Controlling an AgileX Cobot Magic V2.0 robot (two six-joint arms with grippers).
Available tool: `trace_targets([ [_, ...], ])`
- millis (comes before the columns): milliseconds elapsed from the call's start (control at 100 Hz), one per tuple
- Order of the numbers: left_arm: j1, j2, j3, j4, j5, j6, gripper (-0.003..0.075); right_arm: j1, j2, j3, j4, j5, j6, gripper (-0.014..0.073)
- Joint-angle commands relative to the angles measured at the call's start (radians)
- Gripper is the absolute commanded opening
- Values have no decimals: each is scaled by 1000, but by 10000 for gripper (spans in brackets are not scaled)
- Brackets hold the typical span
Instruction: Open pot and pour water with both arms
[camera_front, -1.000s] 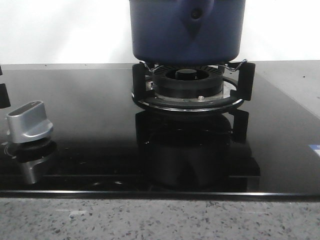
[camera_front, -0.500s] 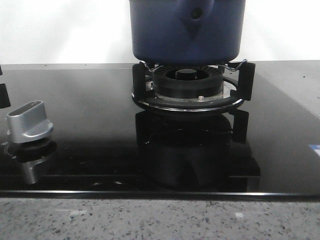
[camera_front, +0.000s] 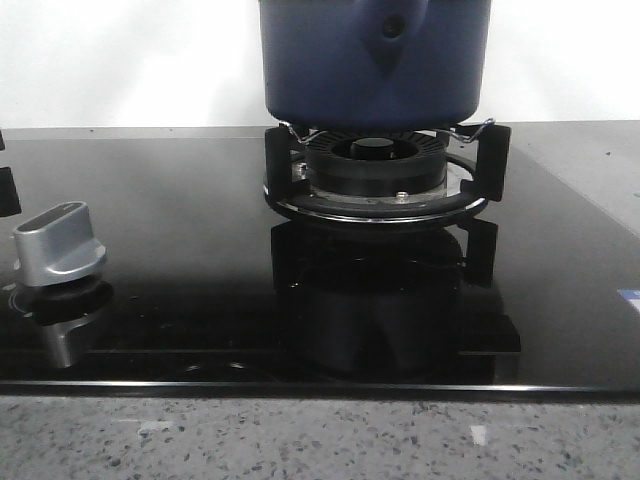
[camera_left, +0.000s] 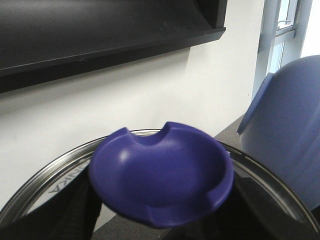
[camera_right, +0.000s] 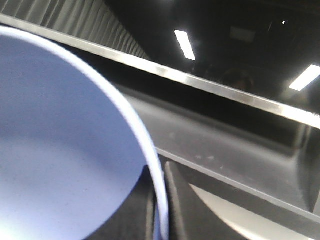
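Observation:
In the front view the dark-blue pot (camera_front: 375, 60) is at the top centre, its base just over the burner's wire supports; whether it touches them I cannot tell. Its handle mount with a round hole (camera_front: 391, 28) faces the camera. Neither gripper shows in that view. In the left wrist view my left gripper (camera_left: 160, 220) is shut on the blue knob (camera_left: 160, 175) of a steel-rimmed glass lid (camera_left: 47, 177), held beside the pot (camera_left: 295, 135). The right wrist view shows my right gripper (camera_right: 161, 212) shut on the pot's thin rim (camera_right: 159, 190), one finger inside the pot (camera_right: 60, 140) and one outside.
A black burner ring (camera_front: 375, 170) with black pan supports (camera_front: 495, 150) stands on the glossy black hob (camera_front: 180, 220). A silver control knob (camera_front: 58, 245) sits at the hob's left front. A speckled counter edge (camera_front: 300, 440) runs along the front.

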Motion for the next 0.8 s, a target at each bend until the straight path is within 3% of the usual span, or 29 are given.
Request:
trace_targets([
  [0, 3, -52, -39, -93, 4, -13, 221, 0, -46, -24, 0, -67, -6, -47],
  [660, 3, -52, -39, -93, 4, -13, 221, 0, -47, -26, 0, -36, -6, -47],
  [790, 3, -52, -39, -93, 4, -13, 221, 0, -47, -40, 49, -1, -6, -47],
])
